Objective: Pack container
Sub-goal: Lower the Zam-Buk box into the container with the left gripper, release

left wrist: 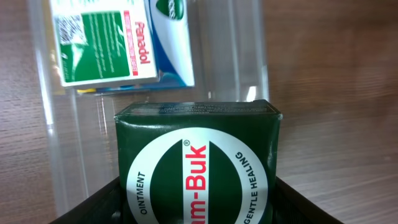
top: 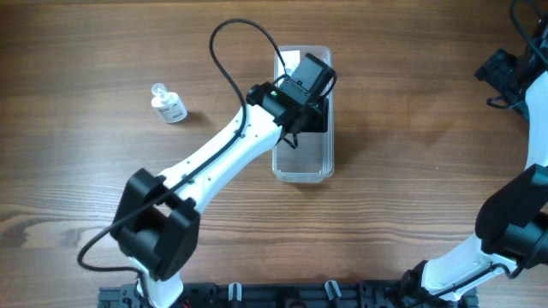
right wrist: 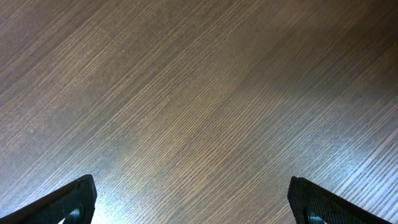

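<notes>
two arms, left gripper (left wrist: 199, 186) pinching a green zam-buk box (left wrist: 199, 143) low over the clear container (top: 304, 167), which sits mid-way along the desk (top: 411, 171) toward its far edge, panadol box (left wrist: 102, 43) lying inside, right gripper (right wrist: 191, 186) spread wide by the far right corner

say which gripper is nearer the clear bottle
Left. The left gripper holds a green box over the container beside the bottle; the right gripper is far across the table.

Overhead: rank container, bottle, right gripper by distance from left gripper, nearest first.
1. Container, directly under the left gripper, which holds a green box.
2. Bottle, on the table's left.
3. Right gripper, far right edge.
</notes>
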